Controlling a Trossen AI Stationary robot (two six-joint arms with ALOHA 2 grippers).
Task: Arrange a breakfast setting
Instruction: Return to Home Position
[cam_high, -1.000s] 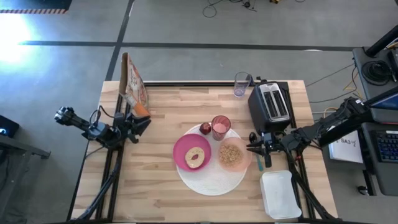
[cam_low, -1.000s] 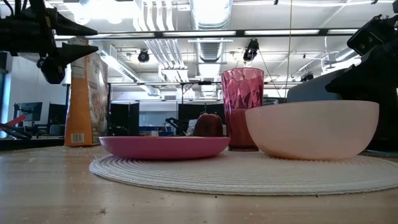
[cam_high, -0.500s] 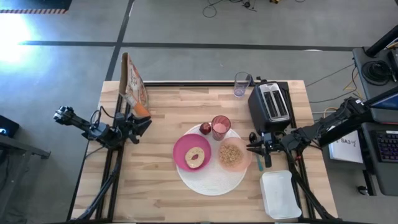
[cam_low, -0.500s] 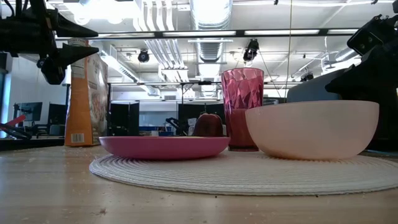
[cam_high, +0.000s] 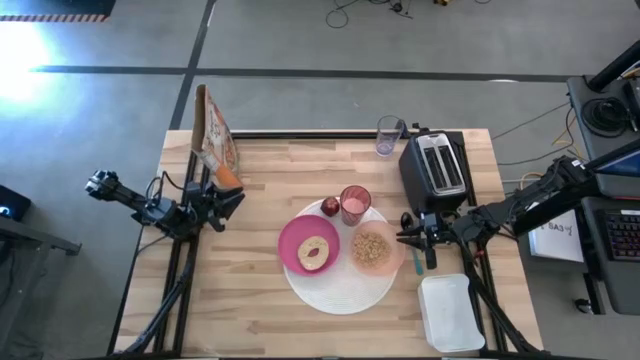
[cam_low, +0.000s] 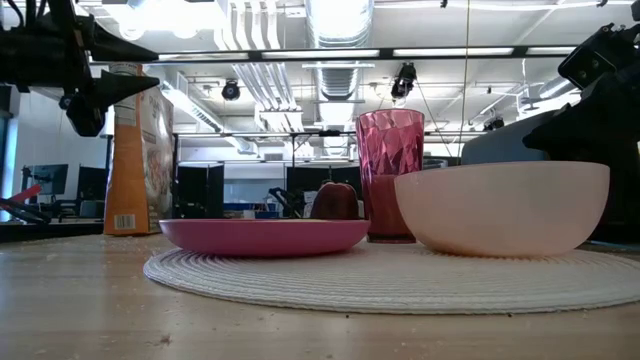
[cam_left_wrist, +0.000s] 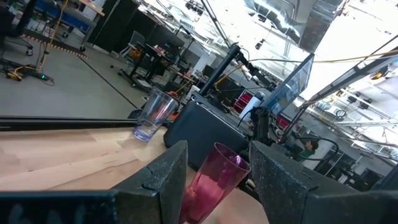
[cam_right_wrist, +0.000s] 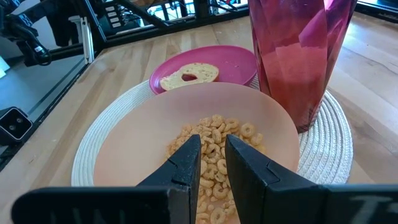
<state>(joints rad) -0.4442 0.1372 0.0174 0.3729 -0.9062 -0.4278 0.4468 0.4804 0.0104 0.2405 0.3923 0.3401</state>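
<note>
Nothing has shifted in the last second; both arms and every dish sit just where they were.

The right gripper (cam_high: 406, 238) hovers low at the right edge of the disc (cam_high: 340, 292). Its arm reaches in level from farther right. Its fingers (cam_right_wrist: 186, 165) are only a narrow gap apart, with nothing between them.

The left gripper (cam_high: 234, 198) hangs well off to the disc's left, raised above the wood and pointing toward the disc. Its fingers (cam_left_wrist: 158, 183) are partly open and empty.

On the disc:
- The plate (cam_high: 293, 236) lies on the left half with the bagel (cam_high: 314, 252) on it.
- The bowl (cam_low: 500, 210) sits on the right half, holding cereal (cam_high: 371, 246), just in front of the right gripper.
- The tumbler (cam_high: 355, 204) stands upright at the far rim.
- The fruit (cam_high: 330, 207) is just to the tumbler's left, also at the far rim.

A toaster (cam_high: 436, 168) stands beyond the disc's right side, and a tray (cam_high: 452, 312) lies off its near right.
</note>
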